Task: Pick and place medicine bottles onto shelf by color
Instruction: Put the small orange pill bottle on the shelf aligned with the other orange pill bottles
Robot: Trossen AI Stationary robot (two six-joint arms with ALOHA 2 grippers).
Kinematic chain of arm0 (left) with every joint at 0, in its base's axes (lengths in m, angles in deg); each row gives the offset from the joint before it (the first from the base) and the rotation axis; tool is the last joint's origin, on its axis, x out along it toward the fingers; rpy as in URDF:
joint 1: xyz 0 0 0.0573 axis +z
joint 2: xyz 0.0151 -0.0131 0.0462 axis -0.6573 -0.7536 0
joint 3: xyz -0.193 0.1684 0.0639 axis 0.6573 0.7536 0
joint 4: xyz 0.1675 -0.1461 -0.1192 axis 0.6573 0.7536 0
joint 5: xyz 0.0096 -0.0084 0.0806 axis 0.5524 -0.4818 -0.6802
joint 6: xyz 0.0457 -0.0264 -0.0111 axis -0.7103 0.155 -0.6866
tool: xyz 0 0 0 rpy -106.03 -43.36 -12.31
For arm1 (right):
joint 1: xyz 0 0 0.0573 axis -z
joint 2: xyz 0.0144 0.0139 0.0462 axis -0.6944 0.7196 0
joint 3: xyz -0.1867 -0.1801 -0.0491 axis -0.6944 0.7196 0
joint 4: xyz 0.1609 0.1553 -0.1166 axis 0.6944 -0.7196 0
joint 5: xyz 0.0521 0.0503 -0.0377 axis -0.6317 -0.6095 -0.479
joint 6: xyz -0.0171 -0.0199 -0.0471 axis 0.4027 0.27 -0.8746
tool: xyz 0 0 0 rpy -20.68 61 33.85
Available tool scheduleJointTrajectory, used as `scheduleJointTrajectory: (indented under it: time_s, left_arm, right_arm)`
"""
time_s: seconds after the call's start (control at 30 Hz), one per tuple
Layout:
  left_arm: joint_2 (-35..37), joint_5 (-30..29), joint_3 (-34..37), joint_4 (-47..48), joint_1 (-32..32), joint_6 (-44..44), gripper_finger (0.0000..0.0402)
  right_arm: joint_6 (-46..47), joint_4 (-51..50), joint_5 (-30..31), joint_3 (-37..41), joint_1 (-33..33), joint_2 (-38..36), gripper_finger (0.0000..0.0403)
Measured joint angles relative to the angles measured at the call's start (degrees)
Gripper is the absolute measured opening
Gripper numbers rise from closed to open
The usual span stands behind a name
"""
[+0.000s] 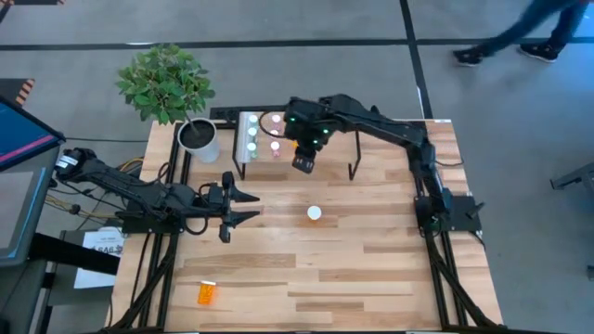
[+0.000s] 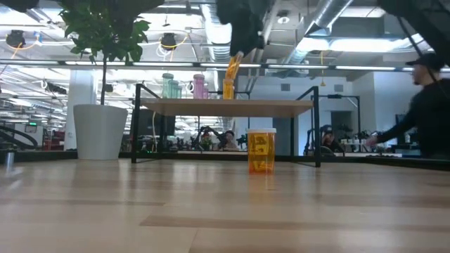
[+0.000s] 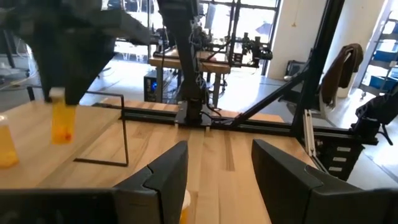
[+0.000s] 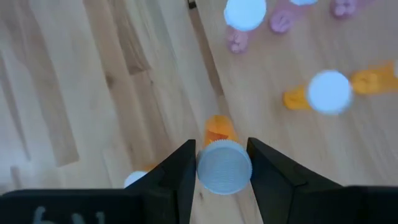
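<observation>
My right gripper [image 4: 222,163] hangs over the shelf [image 1: 325,153], shut on a small orange medicine bottle [image 2: 233,67]. Green bottles [image 2: 169,86] and pink bottles [image 2: 200,86] stand on the shelf's left part. An orange bottle [image 4: 329,92] stands on the board near them. A larger orange bottle [image 2: 261,151] stands upright on the table in front of the shelf. Another orange bottle [image 1: 206,293] lies on its side near the table's front left. My left gripper [image 1: 249,204] waits open at the left, pointing level toward the table's right, with nothing between its fingers. My right gripper pinches the orange bottle's white cap [image 4: 224,168] between its two fingers, one on each side of the cap. The fingers come from above, pointing steeply down. The orange body [image 4: 217,129] hangs below the fingers, slightly tilted, over the shelf board.
A white pot with a green plant [image 1: 198,136] stands at the shelf's left end. The shelf's black legs [image 1: 357,167] stand on the table. A person [image 2: 429,112] moves behind the table on the right of the low view. Mostly bare wood lies between the shelf and the near edge.
</observation>
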Motion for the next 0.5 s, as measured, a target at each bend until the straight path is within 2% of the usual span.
scheduleJointTrajectory:
  time_s: [0.27, 0.5]
  left_arm:
    - [0.0, 0.0, 0.0, 0.0, 0.0, 0.0, 0.0167]
    - [0.0, 0.0, 0.0, -0.2, 0.0, -0.3, 0.0167]
  right_arm:
    - [-2.0, 0.0, -0.6, 0.7, 2.3, 3.2, 0.0155]
    - [-1.9, 4.6, -0.6, 0.7, 2.8, 2.9, 0.0155]
